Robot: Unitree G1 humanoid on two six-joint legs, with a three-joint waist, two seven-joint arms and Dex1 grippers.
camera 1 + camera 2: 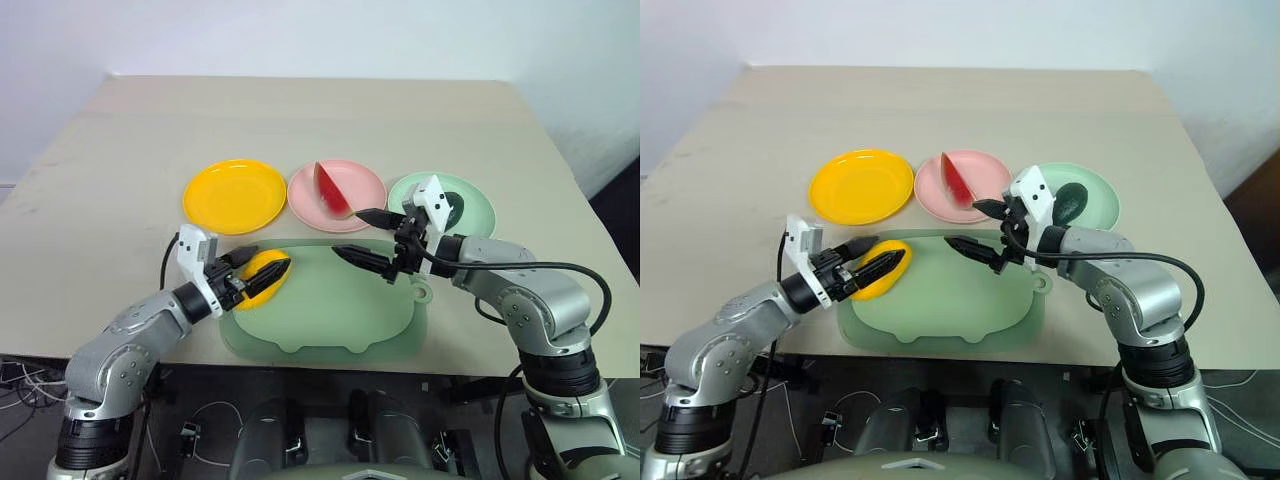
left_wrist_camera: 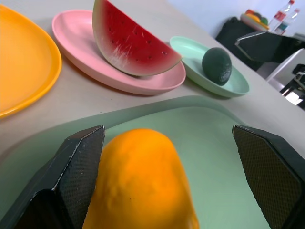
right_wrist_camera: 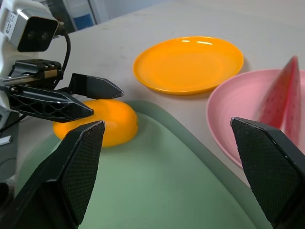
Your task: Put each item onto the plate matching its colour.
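Left wrist view: mango lies between the parted fingers.

Silver-grey jointed arms, black fingers (textured pads), white wrist cameras

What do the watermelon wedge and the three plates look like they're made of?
The watermelon wedge looks like moulded plastic or foam: matte flesh with painted seed specks and a scuffed pale patch. The yellow plate, pink plate and mint green plate look like smooth hard plastic, with a soft sheen on their rims.
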